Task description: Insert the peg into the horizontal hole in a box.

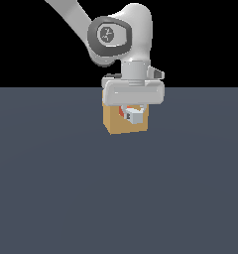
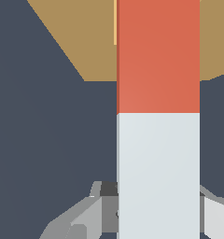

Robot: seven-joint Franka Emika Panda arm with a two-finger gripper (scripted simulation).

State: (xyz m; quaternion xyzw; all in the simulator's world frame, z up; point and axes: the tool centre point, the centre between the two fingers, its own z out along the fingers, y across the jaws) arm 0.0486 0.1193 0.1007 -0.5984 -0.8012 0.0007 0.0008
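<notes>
Insertion step. The pincer (image 1: pixel 133 115), closed on the white end of the peg (image 2: pixel 158 116), carries it above the tabletop (image 1: pixel 119 198), orange end toward the box (image 1: pixel 116 121). The hole is hidden; next comes alignment, then a straight horizontal push.

Peg (image 2: pixel 158 116) in front of tan box (image 2: pixel 86 42)

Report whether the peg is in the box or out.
Cannot tell: the peg's orange end reaches the box, but the hole is hidden.
</notes>
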